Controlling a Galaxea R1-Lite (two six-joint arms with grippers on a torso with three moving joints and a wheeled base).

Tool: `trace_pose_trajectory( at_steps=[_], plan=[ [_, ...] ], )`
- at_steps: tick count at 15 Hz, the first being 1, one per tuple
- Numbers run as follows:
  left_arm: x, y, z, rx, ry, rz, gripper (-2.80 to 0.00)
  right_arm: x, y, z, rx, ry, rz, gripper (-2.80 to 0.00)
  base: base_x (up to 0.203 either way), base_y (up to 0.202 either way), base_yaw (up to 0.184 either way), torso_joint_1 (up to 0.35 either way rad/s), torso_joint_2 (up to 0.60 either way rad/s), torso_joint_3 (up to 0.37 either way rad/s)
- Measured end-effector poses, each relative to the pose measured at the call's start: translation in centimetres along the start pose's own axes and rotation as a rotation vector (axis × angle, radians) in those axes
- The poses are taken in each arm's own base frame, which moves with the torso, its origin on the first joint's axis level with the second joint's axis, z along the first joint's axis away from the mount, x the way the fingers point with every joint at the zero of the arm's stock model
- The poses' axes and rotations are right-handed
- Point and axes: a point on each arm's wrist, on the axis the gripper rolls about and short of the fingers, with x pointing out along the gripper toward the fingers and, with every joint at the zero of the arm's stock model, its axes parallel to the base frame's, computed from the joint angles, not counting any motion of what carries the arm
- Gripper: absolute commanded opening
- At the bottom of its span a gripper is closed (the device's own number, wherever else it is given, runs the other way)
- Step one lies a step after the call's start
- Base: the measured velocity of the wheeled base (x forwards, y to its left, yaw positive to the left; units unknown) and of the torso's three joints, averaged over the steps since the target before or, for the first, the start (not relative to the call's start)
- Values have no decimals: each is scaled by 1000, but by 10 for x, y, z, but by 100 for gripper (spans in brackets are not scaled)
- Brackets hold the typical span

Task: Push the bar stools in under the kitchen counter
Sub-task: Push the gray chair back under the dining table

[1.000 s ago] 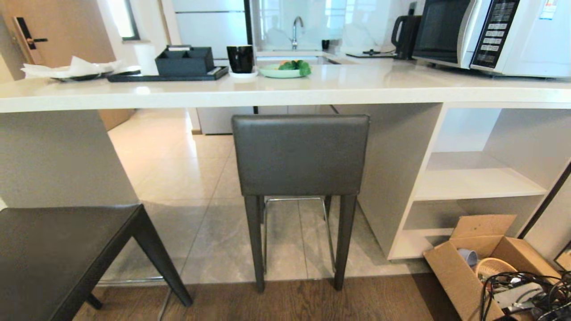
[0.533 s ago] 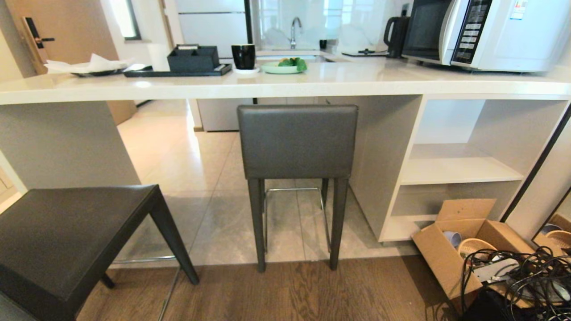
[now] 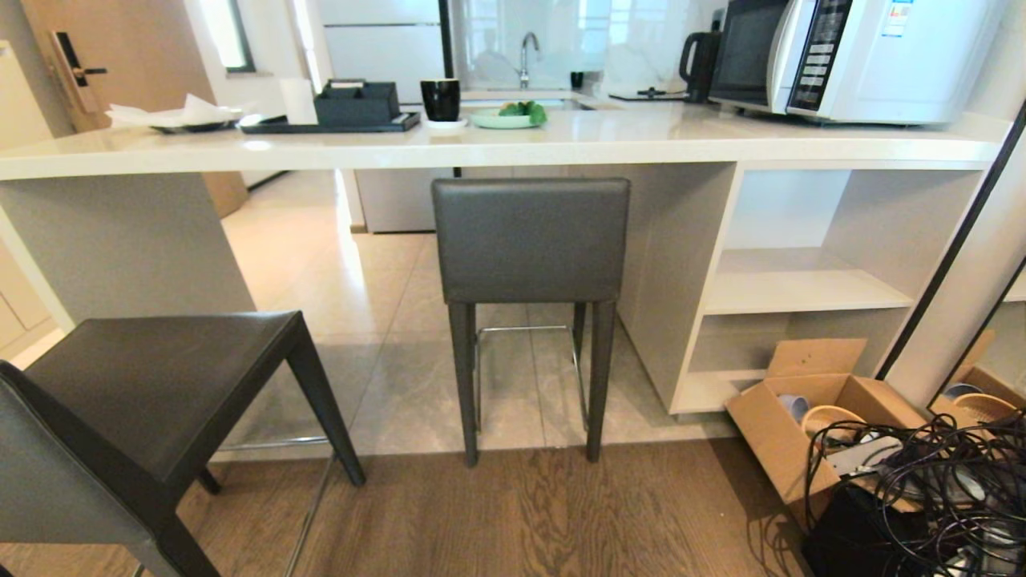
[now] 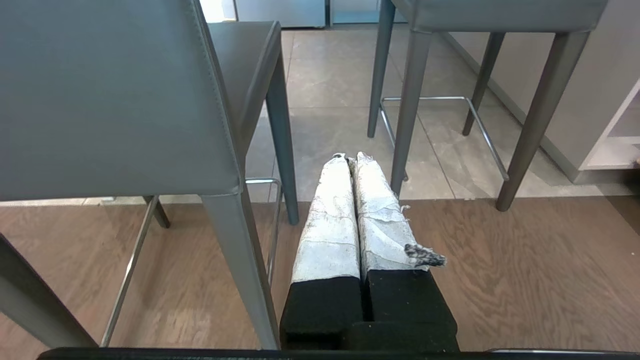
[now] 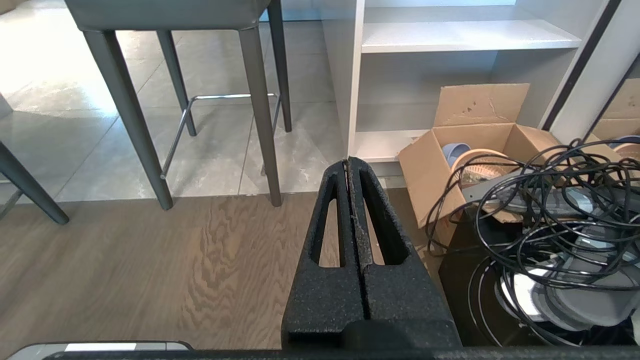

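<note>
the left gripper point(image 4: 348, 159) and the right gripper point(image 5: 347, 162) are pressed together, empty, above the wooden floor point(image 3: 521, 513). one stool point(image 3: 531, 240) is tucked under the worktop point(image 3: 561, 140) at 12 o'clock; the other stool point(image 3: 160, 385) is left out at 9 o'clock.

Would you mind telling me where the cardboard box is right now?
In the head view, the cardboard box lies on the floor at lower right, beside the counter's white shelves and against a tangle of black cables.
</note>
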Motion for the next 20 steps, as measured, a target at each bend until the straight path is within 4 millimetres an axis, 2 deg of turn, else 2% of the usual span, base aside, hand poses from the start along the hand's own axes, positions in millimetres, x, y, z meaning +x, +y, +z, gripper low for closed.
trace_pose_trajectory(
  at_steps=[6, 20],
  plan=[
    [0, 0, 0, -3, 0, 0, -280, 0, 0, 0, 0, -1, 0, -280, 3, 21, 0, 1, 1, 1],
    [0, 0, 0, -18, 0, 1, -280, 0, 0, 0, 0, 0, 0, -280, 0, 193, -1, 3, 3, 1]
  ],
)
